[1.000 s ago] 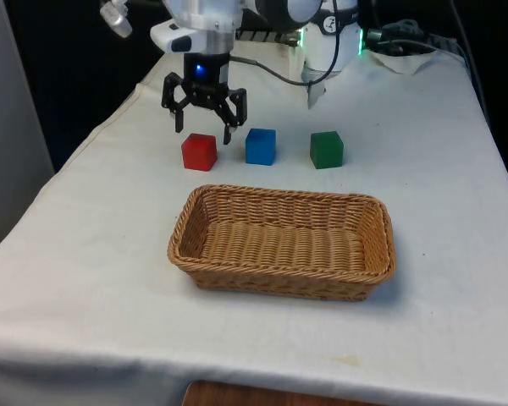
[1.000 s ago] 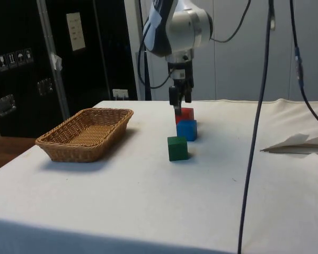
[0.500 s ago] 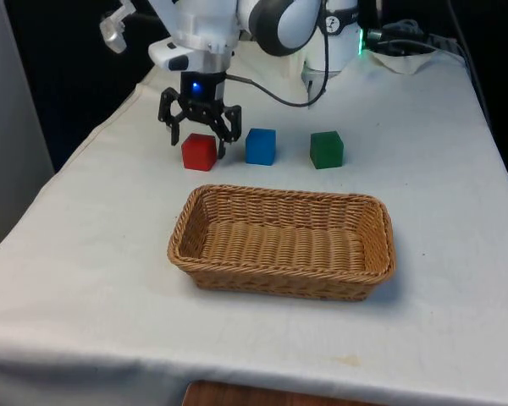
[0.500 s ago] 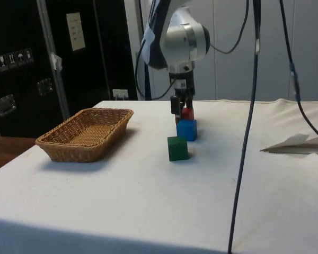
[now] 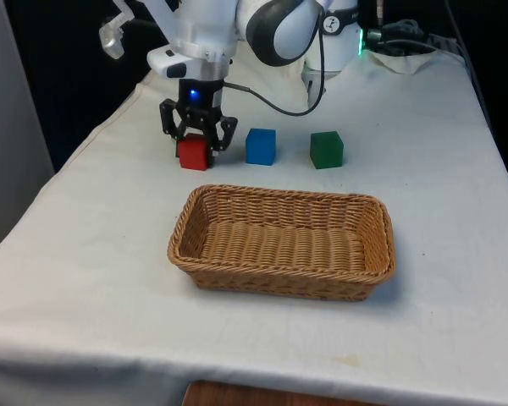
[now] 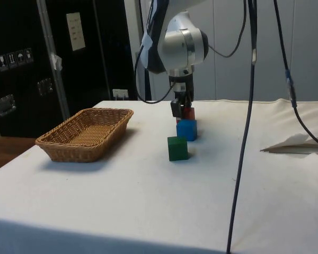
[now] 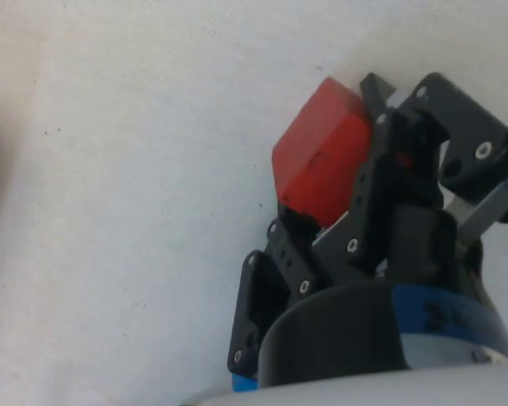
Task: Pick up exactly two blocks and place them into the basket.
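Observation:
My gripper [image 5: 196,149] is down at the table, shut on the red block [image 5: 193,156], which rests on the cloth at the front view's left end of the row. In the wrist view the red block [image 7: 320,162] sits pinched between the two black fingers [image 7: 279,245]. From the side, the gripper [image 6: 179,111] stands over the red block [image 6: 189,112]. The blue block [image 5: 260,145] and the green block [image 5: 326,149] sit to the front view's right of it. The wicker basket [image 5: 279,283] lies nearer the camera with nothing in it.
In the side view the blue block [image 6: 186,129] and green block [image 6: 177,148] line up in front of the red one, with the basket [image 6: 82,149] across from them. A crumpled white sheet [image 6: 299,144] lies on the cloth. A black cable [image 6: 244,137] hangs down.
The gripper came down around the red block and its fingers closed onto it. The blocks and the basket have stayed where they were.

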{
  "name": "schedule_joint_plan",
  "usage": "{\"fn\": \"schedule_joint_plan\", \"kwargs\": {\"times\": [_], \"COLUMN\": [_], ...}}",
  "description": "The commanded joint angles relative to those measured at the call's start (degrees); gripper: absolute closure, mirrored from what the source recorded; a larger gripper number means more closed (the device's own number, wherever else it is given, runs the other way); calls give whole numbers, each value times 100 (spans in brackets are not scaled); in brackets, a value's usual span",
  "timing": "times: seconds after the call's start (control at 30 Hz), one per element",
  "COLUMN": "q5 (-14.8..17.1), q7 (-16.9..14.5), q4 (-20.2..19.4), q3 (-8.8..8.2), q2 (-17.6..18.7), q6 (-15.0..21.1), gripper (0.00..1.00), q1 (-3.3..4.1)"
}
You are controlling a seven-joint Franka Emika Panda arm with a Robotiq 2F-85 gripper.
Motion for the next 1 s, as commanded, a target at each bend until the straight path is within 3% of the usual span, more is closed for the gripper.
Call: {"fn": "schedule_joint_plan", "kwargs": {"times": [0.0, 0.03, 0.2, 0.23, 0.27, 0.33, 0.5, 0.53, 0.57, 0.7, 0.77, 0.8, 0.83, 0.97], "q5": [69, 74, 74, 6, 74, 74, -57, 11, -69, -183, -235, -155, -264, -344], "q7": [-74, -74, -74, 0, -74, -74, -69, -63, -74, -80, -80, -115, -74, -63], "q4": [17, 17, 17, 0, 17, 17, -166, -86, -201, -344, -384, -338, -401, -470], "q3": [46, 46, 46, 0, 46, 46, -258, -166, -304, -493, -561, -447, -590, -728], "q2": [-23, -23, -23, 0, -23, -23, -183, -97, -218, -424, -510, -481, -550, -756], "q6": [57, 57, 57, 0, 57, 57, -29, -6, -34, -46, -46, 0, -46, -40], "gripper": [91, 100, 100, 100, 100, 100, 100, 100, 100, 100, 100, 100, 100, 100], "q1": [-46, -40, -40, 0, -40, -40, 166, 80, 201, 332, 378, 286, 395, 510]}}
